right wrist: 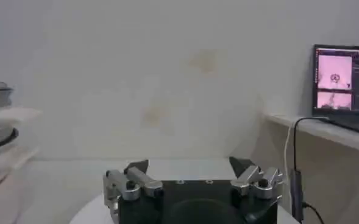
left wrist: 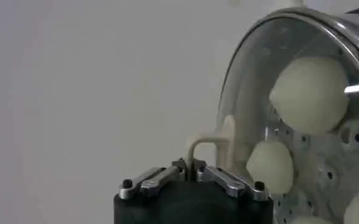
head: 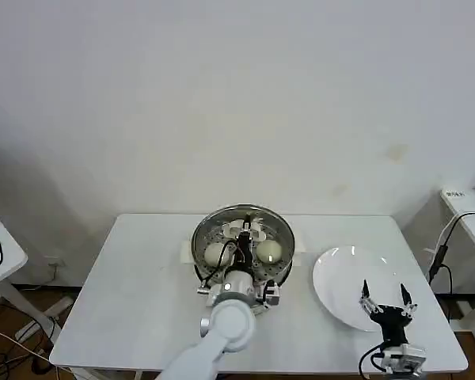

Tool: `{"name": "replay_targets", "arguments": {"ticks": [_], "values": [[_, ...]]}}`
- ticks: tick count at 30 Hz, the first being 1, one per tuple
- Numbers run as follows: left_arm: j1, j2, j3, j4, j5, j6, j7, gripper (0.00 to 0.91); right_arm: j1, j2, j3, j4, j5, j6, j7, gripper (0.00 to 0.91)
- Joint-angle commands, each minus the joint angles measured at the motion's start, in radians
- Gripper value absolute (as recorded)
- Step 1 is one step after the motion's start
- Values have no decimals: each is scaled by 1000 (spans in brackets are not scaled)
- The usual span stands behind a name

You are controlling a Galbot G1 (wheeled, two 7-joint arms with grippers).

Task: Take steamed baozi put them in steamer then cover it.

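Baozi (head: pixel 268 251) sit inside the steamer (head: pixel 279 269) under its clear glass lid (head: pixel 208 227), and the left hand (head: pixel 246 235) is clenched on the lid's pale handle (head: pixel 246 229), directly above the pot, as the head view shows. From the left wrist, the same handle (left wrist: pixel 219 145) appears pinched between closed fingers, with three buns visible through the glass dome (left wrist: pixel 246 85) just beyond the hand. The right hand (head: pixel 385 298) hovers released, fingers spread, over a white plate (head: pixel 340 277); the steamer stands well off to that hand's left. Behind it in the right wrist view, a lit laptop (right wrist: pixel 344 85) rests on a side shelf. White tabletop (head: pixel 134 301), plain pale wall beyond.
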Motion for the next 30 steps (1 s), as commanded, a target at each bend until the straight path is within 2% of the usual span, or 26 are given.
{"name": "replay_targets", "arguments": {"ticks": [1, 30], "values": [[8, 1, 0, -3, -14, -1, 3, 0, 2, -2, 0, 0, -1, 1, 0, 907], [16, -12, -27, 12, -12, -19, -15, 0, -3, -11, -1, -4, -3, 15, -4, 907]]}}
